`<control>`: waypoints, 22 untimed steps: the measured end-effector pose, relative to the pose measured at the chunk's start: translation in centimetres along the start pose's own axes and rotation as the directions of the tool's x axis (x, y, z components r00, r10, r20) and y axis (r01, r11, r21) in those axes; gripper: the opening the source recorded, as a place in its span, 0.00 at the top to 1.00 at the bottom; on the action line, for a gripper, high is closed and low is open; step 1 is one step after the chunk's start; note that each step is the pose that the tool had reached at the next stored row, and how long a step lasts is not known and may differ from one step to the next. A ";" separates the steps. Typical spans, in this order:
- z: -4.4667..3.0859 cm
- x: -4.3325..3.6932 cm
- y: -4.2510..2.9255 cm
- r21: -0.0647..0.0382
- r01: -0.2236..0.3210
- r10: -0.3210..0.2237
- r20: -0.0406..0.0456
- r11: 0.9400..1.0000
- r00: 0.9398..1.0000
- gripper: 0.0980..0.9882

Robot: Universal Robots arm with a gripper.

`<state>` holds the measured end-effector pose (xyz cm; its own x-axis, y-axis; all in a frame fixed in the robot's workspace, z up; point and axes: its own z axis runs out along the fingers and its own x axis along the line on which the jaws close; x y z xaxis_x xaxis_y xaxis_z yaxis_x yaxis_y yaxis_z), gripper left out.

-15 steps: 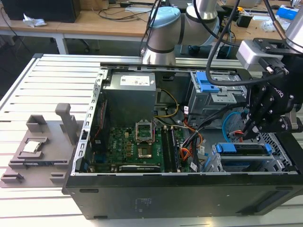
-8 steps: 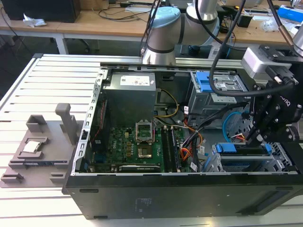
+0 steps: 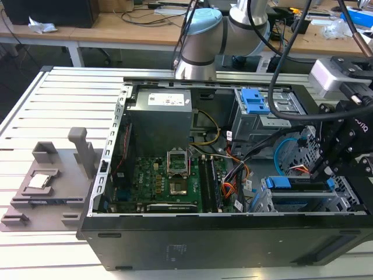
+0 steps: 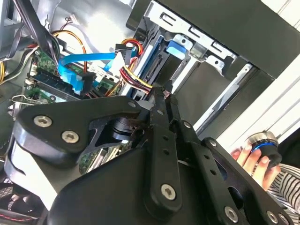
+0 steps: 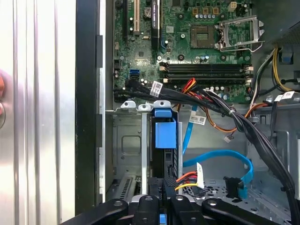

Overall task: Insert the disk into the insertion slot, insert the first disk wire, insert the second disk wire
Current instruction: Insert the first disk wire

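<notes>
Pinching the connector end of the first disk wire [image 5: 185, 177], the gripper [image 4: 161, 91] was positioned just beside the seated disk [image 5: 165, 133].
The fingers were pressed together on the red-orange lead, close to the blue carrier tab. The disk was lodged in the insertion slot [image 3: 262, 201], at the exterior view's right, in the near corner of the computer case [image 3: 175, 245]. The second disk wire [image 5: 218, 154] was seen curled in a loop beside the cage, its end connector lying loose.
</notes>
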<state>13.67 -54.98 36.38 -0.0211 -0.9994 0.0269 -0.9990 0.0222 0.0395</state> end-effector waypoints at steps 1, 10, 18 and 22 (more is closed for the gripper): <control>0.02 0.00 -0.06 0.000 0.000 0.000 0.000 1.000 1.000 0.93; 0.46 -0.01 -0.44 0.000 0.000 0.000 0.000 1.000 1.000 0.93; 0.97 -0.43 -0.47 0.000 0.000 0.000 0.005 1.000 1.000 0.93; 1.13 -0.71 -0.48 0.000 0.000 0.000 0.008 1.000 1.000 0.93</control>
<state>14.11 -54.32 35.22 -0.0212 -0.9996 0.0186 -0.9990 0.0219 0.0397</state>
